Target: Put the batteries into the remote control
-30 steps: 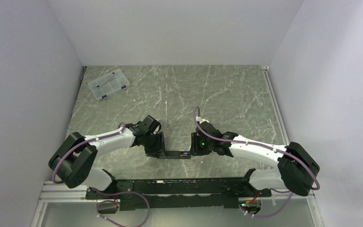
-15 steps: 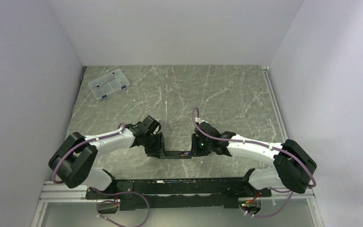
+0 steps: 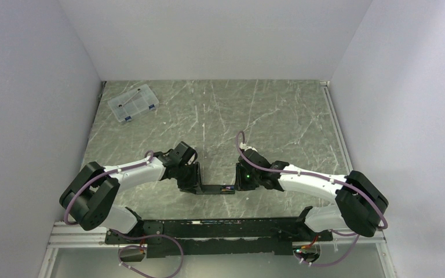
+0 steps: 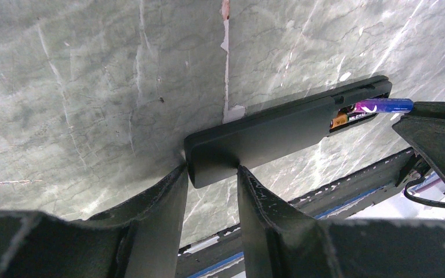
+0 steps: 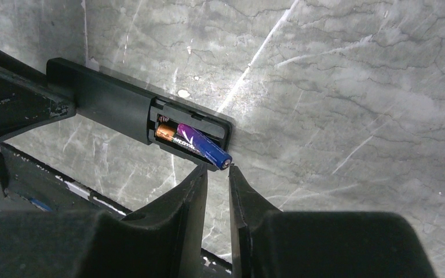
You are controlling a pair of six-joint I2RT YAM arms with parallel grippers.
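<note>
From overhead, I see the left gripper [image 3: 194,184] and the right gripper [image 3: 240,180] facing each other low in the frame, just above the arm bases. The remote control [image 3: 215,189] spans the short gap between them as a thin black bar. A clear compartment box [image 3: 133,103] sits on the marbled table [image 3: 278,116] in the upper left, well apart from both arms.

On my left wrist camera, that gripper's fingers [image 4: 162,197] are clenched on the near end of the remote, one at its short end, the other at the near long edge. The bar runs away toward the upper right, where its battery bay lies open. A purple-blue battery [image 4: 382,105] juts out of the bay toward the dark fingers at the right edge.

On my right wrist camera, the battery lies tilted at mid-frame, purple end inside the bay, blue end poking past the remote's end. Its tip sits at the mouth of a narrow gap between the right fingers [image 5: 194,185]; I cannot tell whether they pinch it.
</note>
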